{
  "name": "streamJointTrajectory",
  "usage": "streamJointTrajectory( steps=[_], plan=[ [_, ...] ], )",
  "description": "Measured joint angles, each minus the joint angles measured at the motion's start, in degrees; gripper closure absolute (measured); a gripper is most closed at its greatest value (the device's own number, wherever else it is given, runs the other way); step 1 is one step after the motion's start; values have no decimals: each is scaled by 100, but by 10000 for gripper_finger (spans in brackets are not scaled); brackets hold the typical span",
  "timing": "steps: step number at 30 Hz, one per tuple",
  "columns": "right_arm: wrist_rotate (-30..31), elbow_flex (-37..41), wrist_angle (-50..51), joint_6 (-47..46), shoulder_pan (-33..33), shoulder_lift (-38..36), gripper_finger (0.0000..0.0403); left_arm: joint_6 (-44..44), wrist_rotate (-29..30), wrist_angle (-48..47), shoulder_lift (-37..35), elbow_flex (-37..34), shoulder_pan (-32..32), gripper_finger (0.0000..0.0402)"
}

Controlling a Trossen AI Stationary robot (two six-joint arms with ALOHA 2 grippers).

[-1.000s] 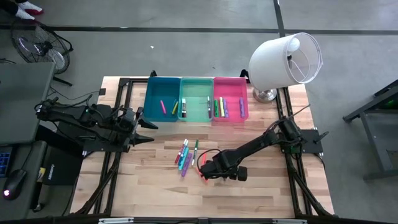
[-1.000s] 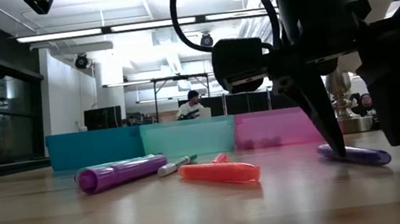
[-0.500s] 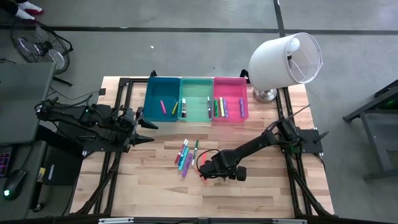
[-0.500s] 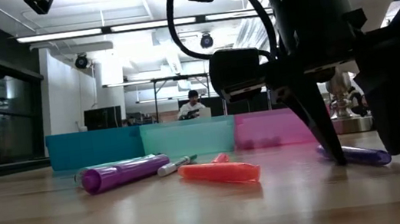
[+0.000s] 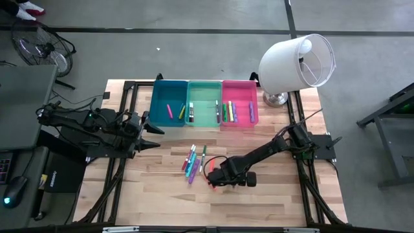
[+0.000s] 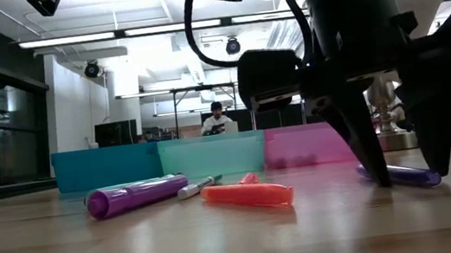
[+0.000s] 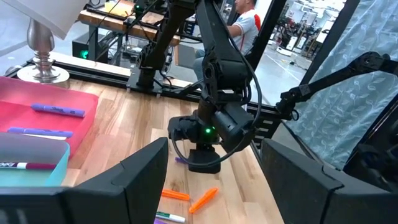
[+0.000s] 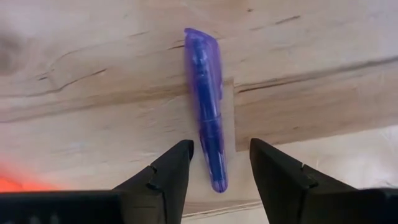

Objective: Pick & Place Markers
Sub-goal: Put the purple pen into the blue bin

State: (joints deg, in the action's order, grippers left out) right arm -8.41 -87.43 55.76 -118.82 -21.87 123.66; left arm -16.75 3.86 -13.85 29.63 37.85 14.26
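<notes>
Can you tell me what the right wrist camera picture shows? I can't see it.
A purple marker lies flat on the wooden table. The right gripper is open, one dark finger on each side of the marker's end, not squeezing it yet.

Glossy plastic purple marker (image 8: 207, 106) lies on smooth, grained wood table (image 8: 93, 137).

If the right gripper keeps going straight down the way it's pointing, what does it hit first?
Most likely the purple plastic marker lying on the wooden table. The right gripper points down with open fingers either side of that marker, fingertips near the wood, so they may touch the table almost together.
</notes>
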Motion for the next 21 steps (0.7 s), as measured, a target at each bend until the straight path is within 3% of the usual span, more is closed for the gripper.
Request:
streamJointTrajectory(
  steps=[9,15,21],
  plan=[
    [399,5,153,1105,130,0,276,-2,0,-1,0,0,0,149],
    [335,7,207,1818,320,4,291,-20,2,-2,0,0,0,149],
    [492,10,246,1880,339,4,326,-20,32,-2,0,0,2,149]
  ],
)
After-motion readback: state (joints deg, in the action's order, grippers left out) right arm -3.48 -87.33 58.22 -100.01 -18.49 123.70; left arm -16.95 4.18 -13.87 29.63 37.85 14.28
